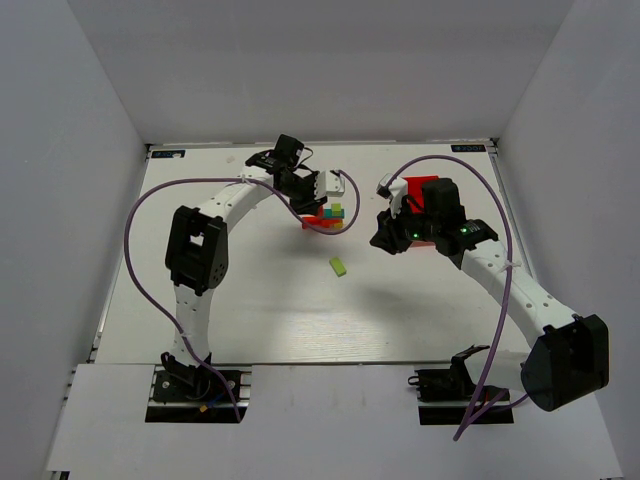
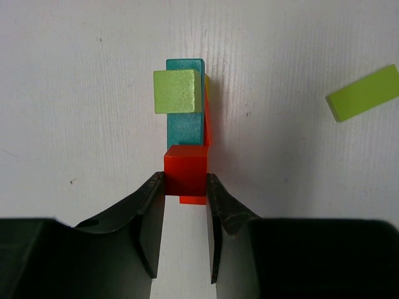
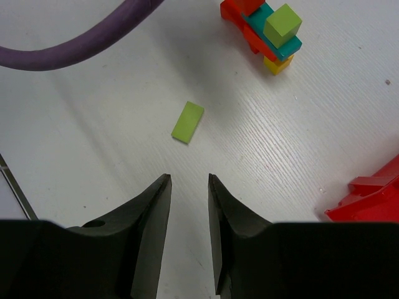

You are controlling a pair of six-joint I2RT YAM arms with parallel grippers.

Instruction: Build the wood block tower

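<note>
The left arm and its cable partly hid the wood block tower, far-centre on the white bench. A red bin was cut off. The left gripper clamped the tower's red cube. The right gripper hung narrowly parted and empty. White walls enclosed everything.

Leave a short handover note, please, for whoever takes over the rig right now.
Left gripper: shut on the red cube, at one end of the teal bar atop the wood block tower.
Right gripper: open, empty, over the table near the red bin.
Done: tower stands; lime cube sits on the teal bar.
Left: seat and release the red cube, then probably add the loose lime bar lying on the table.
</note>
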